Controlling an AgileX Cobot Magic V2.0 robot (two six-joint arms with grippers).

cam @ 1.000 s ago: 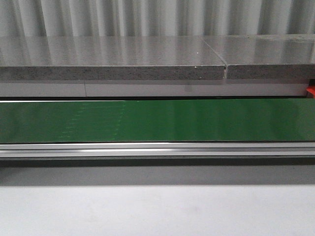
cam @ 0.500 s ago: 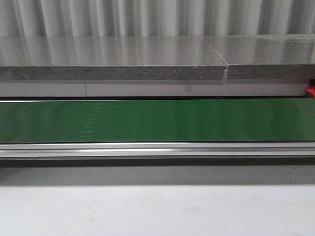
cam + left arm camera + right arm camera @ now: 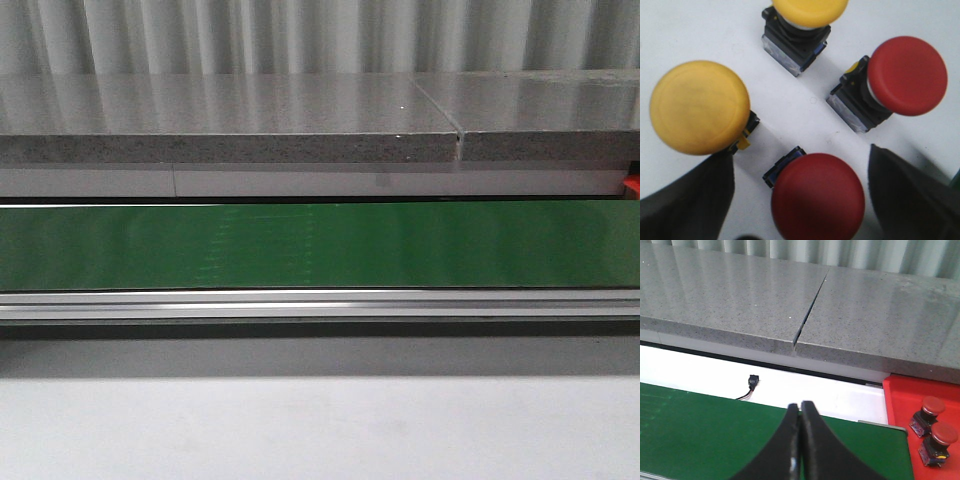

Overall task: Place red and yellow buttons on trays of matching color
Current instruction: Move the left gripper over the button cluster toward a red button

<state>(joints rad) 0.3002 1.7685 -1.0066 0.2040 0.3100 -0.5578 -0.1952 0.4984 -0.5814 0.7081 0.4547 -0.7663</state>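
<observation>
In the left wrist view, two red and two yellow buttons stand on a white surface. My left gripper (image 3: 801, 156) is open just above them, its dark fingers (image 3: 695, 200) on either side of the nearest red button (image 3: 817, 197) without touching it. A big yellow button (image 3: 699, 106) sits close beside one finger. The other red button (image 3: 905, 75) and yellow button (image 3: 807, 10) lie farther off. My right gripper (image 3: 800, 407) is shut and empty over the green belt (image 3: 700, 430). Beside the belt's end, a red tray (image 3: 900, 400) holds two red buttons (image 3: 932, 407) (image 3: 942, 435). No yellow tray is in view.
The green belt (image 3: 320, 245) runs across the front view behind a metal rail (image 3: 320, 303), with a grey stone counter (image 3: 230, 120) beyond it. A sliver of the red tray (image 3: 632, 186) shows at the far right. A small black plug (image 3: 753, 381) lies behind the belt.
Faint marks on the green belt have drifted to the right. Nothing else in the front view has moved.
</observation>
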